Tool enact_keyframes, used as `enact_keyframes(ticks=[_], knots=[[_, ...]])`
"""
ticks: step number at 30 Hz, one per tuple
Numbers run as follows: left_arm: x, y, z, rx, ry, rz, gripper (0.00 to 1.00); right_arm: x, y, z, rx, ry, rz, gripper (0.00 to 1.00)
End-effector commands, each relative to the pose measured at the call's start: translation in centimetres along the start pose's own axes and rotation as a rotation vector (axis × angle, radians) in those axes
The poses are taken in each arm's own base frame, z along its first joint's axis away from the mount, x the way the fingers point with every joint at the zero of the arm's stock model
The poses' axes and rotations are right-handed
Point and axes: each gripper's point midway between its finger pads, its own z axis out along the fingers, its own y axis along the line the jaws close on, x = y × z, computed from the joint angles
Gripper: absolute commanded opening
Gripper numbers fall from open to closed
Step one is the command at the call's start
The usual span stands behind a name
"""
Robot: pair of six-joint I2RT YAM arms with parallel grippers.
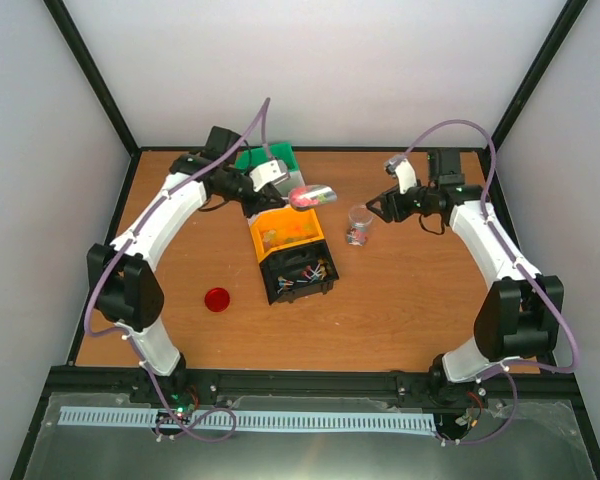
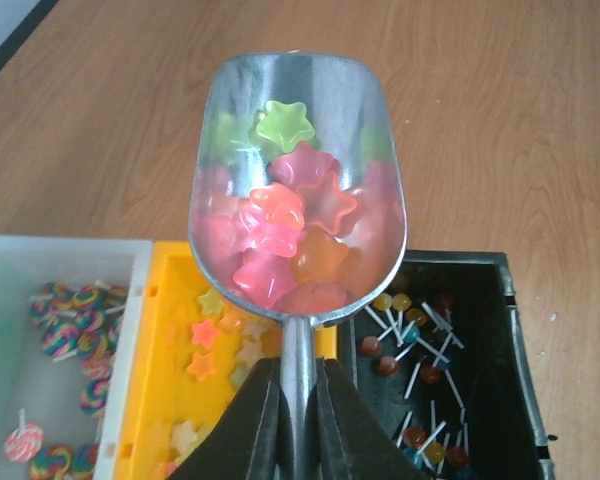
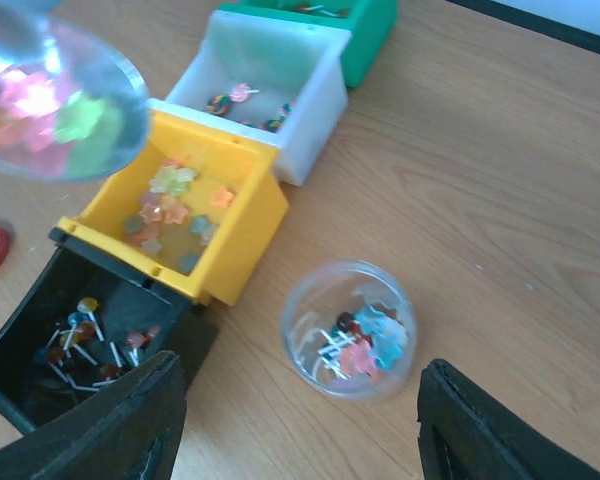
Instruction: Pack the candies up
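Observation:
My left gripper [image 2: 298, 415] is shut on the handle of a metal scoop [image 2: 298, 180] full of star-shaped candies [image 2: 295, 235] in pink, orange and green. It holds the scoop above the orange bin [image 1: 285, 232], its bowl [image 1: 313, 196] pointing toward a clear jar [image 1: 358, 225]. The jar [image 3: 350, 328] holds a few star candies and lollipops. My right gripper [image 3: 295, 430] is open, its jaws apart and empty, in the air above the jar and to its right. The scoop also shows in the right wrist view [image 3: 55, 105].
Four bins stand in a row: green [image 1: 270, 158], white [image 3: 270, 85] with swirl lollipops, orange [image 3: 180, 215] with star candies, black [image 1: 302, 278] with ball lollipops. A round red lid [image 1: 217, 299] lies on the table left of the black bin.

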Motion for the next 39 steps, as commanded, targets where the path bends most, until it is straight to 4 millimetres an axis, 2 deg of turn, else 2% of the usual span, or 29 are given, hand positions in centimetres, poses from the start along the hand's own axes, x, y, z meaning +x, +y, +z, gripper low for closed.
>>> enact_keyframes(ticks=[1, 4, 9, 12, 20, 27, 39], knots=[[-1.5, -2.3, 1.2, 0.042, 0.042, 0.059, 0.01, 0.3, -1.9, -1.0, 0.018, -0.04, 0.078, 0.63], [-1.9, -2.7, 2.7, 0.046, 0.062, 0.054, 0.01, 1.4, -3.6, -0.8, 0.041, -0.03, 0.145, 0.63], [-2.4, -2.1, 4.9, 0.031, 0.116, 0.027, 0.01, 3.3, -5.8, -0.2, 0.017, 0.003, 0.307, 0.63], [-2.6, -1.8, 5.7, 0.023, 0.148, 0.024, 0.01, 3.5, -6.6, -0.2, 0.012, -0.008, 0.366, 0.63], [-2.3, -1.3, 6.2, 0.02, 0.225, 0.016, 0.01, 3.3, -7.1, 0.5, -0.003, -0.034, 0.421, 0.66], [-2.3, -1.8, 6.6, 0.033, 0.268, 0.075, 0.01, 3.9, -7.4, 0.9, 0.002, -0.028, 0.458, 0.67], [-2.5, -1.6, 8.4, -0.002, 0.325, 0.087, 0.01, 4.2, -7.5, 1.1, 0.008, -0.026, 0.483, 0.74]])
